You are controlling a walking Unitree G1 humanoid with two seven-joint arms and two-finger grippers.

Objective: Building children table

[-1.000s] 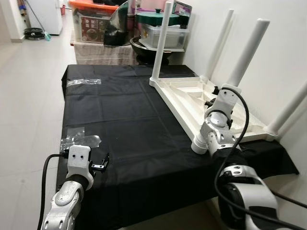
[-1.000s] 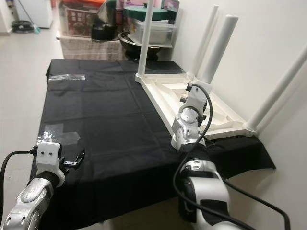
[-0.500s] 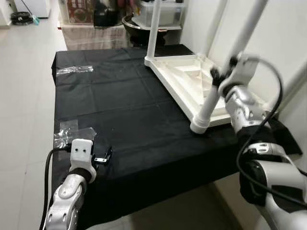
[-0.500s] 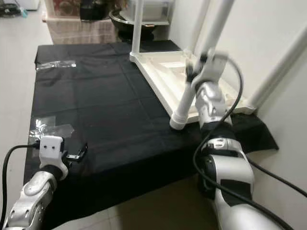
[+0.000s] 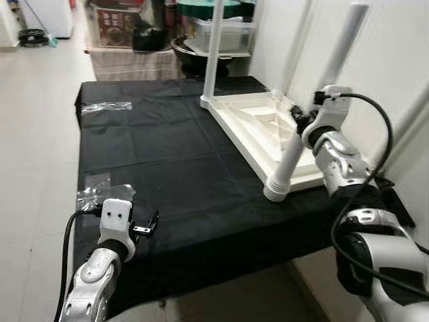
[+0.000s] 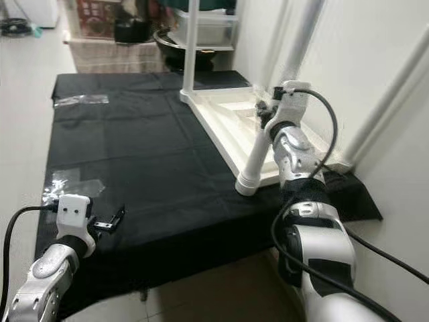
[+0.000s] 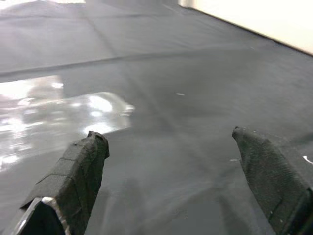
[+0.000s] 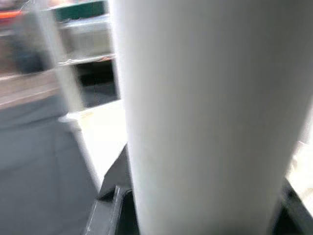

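Note:
A white children's table (image 5: 258, 127) lies upside down on a black cloth (image 5: 167, 154), its legs pointing up. My right gripper (image 5: 303, 125) is shut on the near white leg (image 5: 335, 60), about a third of the way up from its foot (image 5: 277, 190). In the right wrist view that leg (image 8: 205, 112) stands close between the black fingers (image 8: 110, 215). My left gripper (image 5: 146, 226) hovers low over the cloth near its front left corner. It is open with nothing between its fingers (image 7: 80, 166).
Two pieces of clear tape lie on the cloth's left side. Boxes and a pot (image 5: 221, 33) crowd the far end. A white wall (image 5: 395, 60) runs close along the right. Open floor (image 5: 33, 134) lies to the left.
The camera has shifted. My right gripper has gone from near the leg's foot to higher up the leg and stays clamped on it. The left arm has barely moved.

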